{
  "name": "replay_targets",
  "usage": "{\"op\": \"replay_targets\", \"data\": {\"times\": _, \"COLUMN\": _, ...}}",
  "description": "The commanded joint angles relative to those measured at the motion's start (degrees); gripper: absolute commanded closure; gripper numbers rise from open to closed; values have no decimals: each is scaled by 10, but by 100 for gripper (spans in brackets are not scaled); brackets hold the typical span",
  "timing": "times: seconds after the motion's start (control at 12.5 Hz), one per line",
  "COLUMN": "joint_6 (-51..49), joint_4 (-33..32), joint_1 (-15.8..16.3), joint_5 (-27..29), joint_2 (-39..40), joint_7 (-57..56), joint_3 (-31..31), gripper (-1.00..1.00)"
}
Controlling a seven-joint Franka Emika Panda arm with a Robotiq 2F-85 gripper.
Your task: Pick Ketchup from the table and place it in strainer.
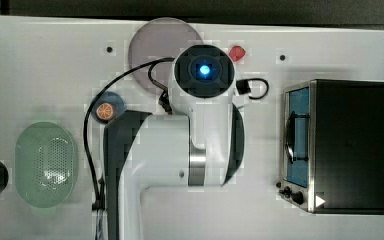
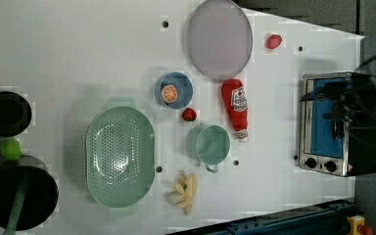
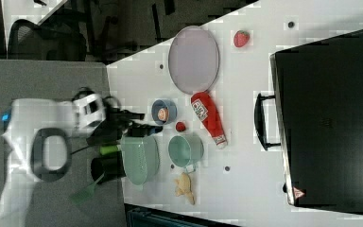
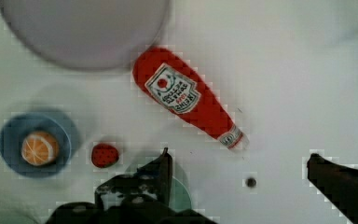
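Bright, even overhead light washes the white table (image 2: 78, 58) pale, with only faint soft shadows beside objects. All pictures are blocky and soft. In the wrist view the dark gripper (image 4: 237, 175) fingers look blurred.

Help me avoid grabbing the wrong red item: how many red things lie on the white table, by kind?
Ketchup bottle: 1
Strawberry: 1
Small round red piece: 1
Total: 3
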Motion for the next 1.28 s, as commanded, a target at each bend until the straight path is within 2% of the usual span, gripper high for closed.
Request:
{"op": "replay_targets", "data": {"times": 0.08, "joint_6": 69, "joint_4": -40, "joint_1": -3, "joint_5": 0, "joint_2": 13, "joint_7": -163, "joint_3": 7, "gripper": -100}}
{"op": "replay_targets", "data": {"times": 0.72, "joint_6": 281, "joint_4": -122, "joint_1": -1, "joint_5": 0, "joint_2": 118, "joint_7": -357, "joint_3": 21, "gripper": -100}}
{"op": "replay_targets", "data": {"times": 1.28, "joint_6": 388, "joint_4": -170, "joint_1": -1, "joint_5": -23, "joint_2": 196, "joint_7": -364, "joint_3": 12, "gripper": -100}}
